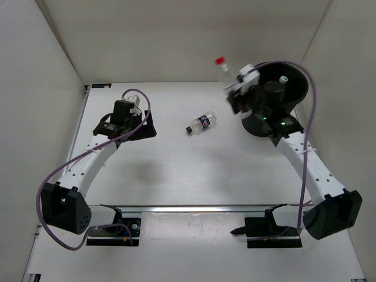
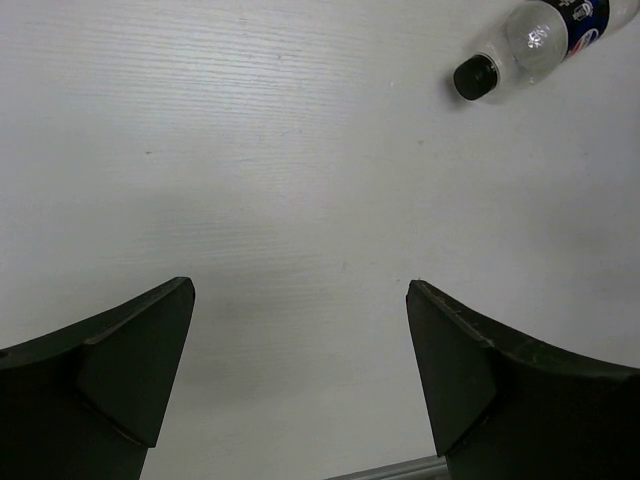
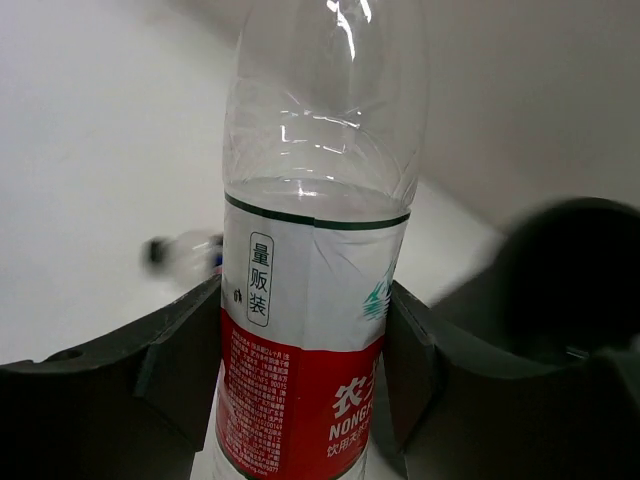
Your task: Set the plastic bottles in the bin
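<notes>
From the overhead camera I saw the right arm stretched up from its base at the lower right toward the upper right of the frame, its wrist over the near side of the tall round black plastic bin (image 1: 301, 88). The right gripper (image 1: 232, 91) sat just left of the bin's rim, clamped on the clear plastic bottle with the red and white label (image 1: 224, 71). That bottle's red cap pointed toward the top of the frame. On the right wrist camera the bottle filled the centre, upright between the two dark fingers (image 3: 170, 370), which pressed against its label on both sides. The upper part was clear and ribbed, a thin green line ran around it above a white band, and the red band below carried white lettering. The bin showed there only as a dark blur at the right edge.

The left arm bent up from the lower left, its wrist in the upper left part of the white desk (image 1: 176, 176). The left gripper (image 2: 300, 375) hung over bare desk with its jaws spread wide and nothing between them.

The clear plastic bottle with the dark blue label (image 1: 201, 122) lay on its side near the middle of the desk, between the two grippers, black cap toward the lower left. The left wrist camera caught it in the upper right corner.
</notes>
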### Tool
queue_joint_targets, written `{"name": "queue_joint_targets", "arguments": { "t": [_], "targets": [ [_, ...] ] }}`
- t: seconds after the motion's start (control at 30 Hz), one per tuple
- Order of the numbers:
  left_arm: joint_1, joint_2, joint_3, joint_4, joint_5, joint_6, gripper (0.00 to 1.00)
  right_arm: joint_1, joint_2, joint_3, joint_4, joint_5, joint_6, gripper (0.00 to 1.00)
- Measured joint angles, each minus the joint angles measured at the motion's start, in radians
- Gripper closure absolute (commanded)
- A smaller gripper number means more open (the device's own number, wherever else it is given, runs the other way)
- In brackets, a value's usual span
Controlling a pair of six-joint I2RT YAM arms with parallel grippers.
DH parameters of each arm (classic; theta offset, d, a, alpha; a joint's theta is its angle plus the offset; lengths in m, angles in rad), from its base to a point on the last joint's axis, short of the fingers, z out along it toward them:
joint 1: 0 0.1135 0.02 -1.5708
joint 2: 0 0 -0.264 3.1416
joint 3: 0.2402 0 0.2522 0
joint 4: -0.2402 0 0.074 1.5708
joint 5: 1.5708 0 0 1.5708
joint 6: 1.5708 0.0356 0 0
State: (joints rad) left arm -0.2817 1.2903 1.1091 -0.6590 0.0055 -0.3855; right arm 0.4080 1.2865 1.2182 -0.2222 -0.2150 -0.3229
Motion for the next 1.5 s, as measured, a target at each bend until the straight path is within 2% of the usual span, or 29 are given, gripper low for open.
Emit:
{"name": "queue_joint_targets", "arguments": {
  "t": [0.13,0.27,0.37,0.5,0.63,0.67,0.83,0.93,1.0,1.1,1.2,1.27,1.37,1.5],
  "targets": [
    [-0.036,0.053,0.016,0.018,0.024,0.001,0.01,-0.266,-0.054,0.05,0.122,-0.001,0.052,0.48],
    [-0.093,0.111,0.047,0.043,0.058,0.006,0.01,-0.509,-0.025,0.068,0.2,-0.074,0.142,0.48],
    [-0.147,0.124,0.052,0.072,0.098,0.02,0.02,-0.621,0.061,0.105,0.238,-0.114,0.203,0.45],
    [-0.202,0.126,0.053,0.091,0.137,0.038,0.01,-0.651,0.167,0.111,0.261,-0.159,0.248,0.33],
    [-0.19,0.114,0.045,0.102,0.161,0.045,0.01,-0.623,0.235,0.135,0.242,-0.166,0.256,0.13],
    [-0.181,0.106,0.042,0.102,0.159,0.045,0.01,-0.612,0.237,0.136,0.239,-0.159,0.257,0.01],
    [-0.138,0.039,0.023,0.086,0.134,0.056,0.02,-0.54,0.219,0.142,0.235,-0.141,0.252,0.01],
    [-0.116,-0.001,0.023,0.074,0.091,0.059,0.01,-0.478,0.218,0.209,0.17,-0.105,0.246,0.0],
    [-0.092,-0.032,0.019,0.067,0.056,0.051,0.02,-0.406,0.22,0.275,0.114,-0.048,0.23,0.01],
    [-0.006,-0.099,-0.01,0.06,0.006,0.022,0.02,-0.212,0.254,0.406,0.033,0.064,0.232,0.01],
    [0.075,-0.151,-0.022,0.033,-0.086,0.001,0.01,-0.023,0.32,0.5,-0.047,0.165,0.328,0.01],
    [0.092,-0.165,-0.018,0.011,-0.144,-0.002,0.01,0.059,0.374,0.517,-0.1,0.222,0.427,0.01],
    [0.09,-0.161,-0.006,-0.014,-0.18,0.0,0.02,0.108,0.474,0.517,-0.188,0.303,0.582,0.01],
    [0.111,-0.158,0.007,-0.025,-0.122,0.004,0.01,0.122,0.643,0.528,-0.296,0.4,0.734,0.01]
  ]
}}
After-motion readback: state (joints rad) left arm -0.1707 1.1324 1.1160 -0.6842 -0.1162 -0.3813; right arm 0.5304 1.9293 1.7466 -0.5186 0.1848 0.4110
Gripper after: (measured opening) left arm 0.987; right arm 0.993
